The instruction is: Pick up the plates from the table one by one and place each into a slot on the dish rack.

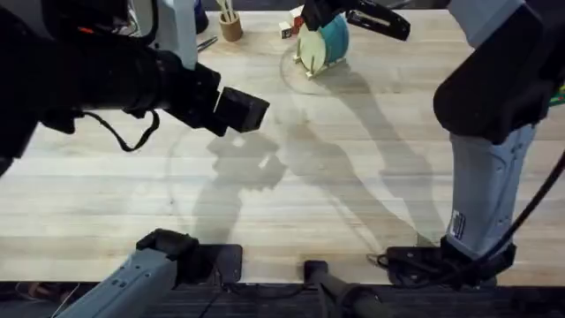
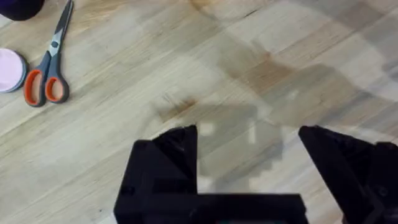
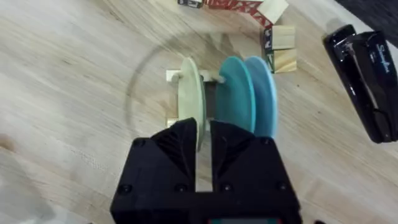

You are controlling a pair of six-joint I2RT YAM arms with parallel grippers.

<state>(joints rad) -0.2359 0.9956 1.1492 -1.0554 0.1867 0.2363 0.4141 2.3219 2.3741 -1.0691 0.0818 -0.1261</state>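
The dish rack (image 3: 173, 76) stands at the far middle of the table (image 1: 353, 194). A pale cream-yellow plate (image 3: 191, 93) stands upright in it, and my right gripper (image 3: 204, 146) is opening at that plate's near edge. Beside it a turquoise plate (image 3: 234, 93) stands in another slot, with a paler blue plate (image 3: 266, 93) behind. From overhead, the rack (image 1: 311, 66) holds the cream plate (image 1: 309, 49) and turquoise plate (image 1: 337, 37) under my right gripper (image 1: 311, 19). My left gripper (image 1: 243, 110) hovers open over bare wood, its fingers (image 2: 168, 162) wide apart.
Orange-handled scissors (image 2: 46, 68) and a small pink dish (image 2: 9, 70) lie near the left gripper. A black stapler (image 3: 367, 81) and wooden blocks (image 3: 280, 46) sit just past the rack. A cup of utensils (image 1: 231, 25) stands at the back.
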